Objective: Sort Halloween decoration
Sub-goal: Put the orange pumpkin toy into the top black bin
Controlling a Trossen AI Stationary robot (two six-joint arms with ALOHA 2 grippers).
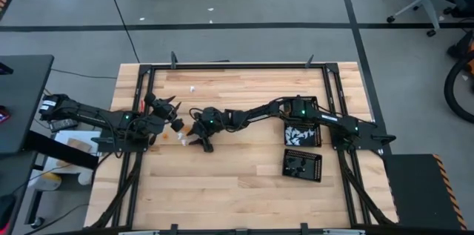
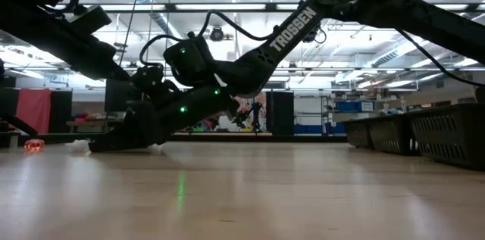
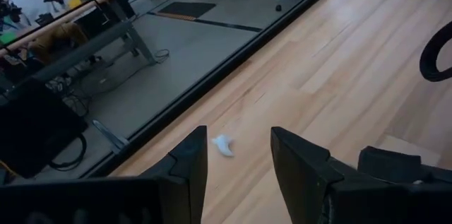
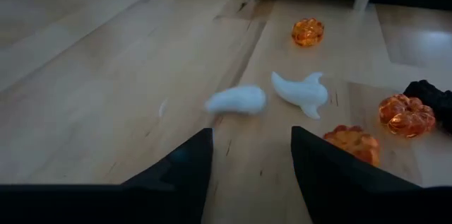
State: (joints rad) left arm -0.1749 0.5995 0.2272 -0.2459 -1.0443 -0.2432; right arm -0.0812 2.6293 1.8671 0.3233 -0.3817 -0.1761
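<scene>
1. Two white ghost pieces lie on the wood just ahead of the right gripper [image 4: 247, 157]: a blurred oblong one [image 4: 236, 99] and, beside it, a finned one [image 4: 302, 92].
2. Orange pumpkins ring them: one [image 4: 308, 32] farther out, one [image 4: 406, 114] off to the side next to a black piece [image 4: 432, 97], and one [image 4: 353, 143] right at a fingertip. They look glossy, ribbed and translucent.
3. The right gripper's fingers stand apart with nothing between them; in the high view it [image 1: 201, 141] sits low over the planks left of table centre.
4. The left gripper [image 3: 240, 164] is also spread and empty, with a lone white piece [image 3: 223, 145] lying in line with the gap, near the table's dark edge rail [image 3: 212, 75].
5. From above, the left gripper [image 1: 172, 113] nearly meets the right one.
6. Back along the right arm, three black perforated trays: one [image 1: 303, 130] holding white bits, one [image 1: 302, 165] with dark bits, one partly under the arm.
</scene>
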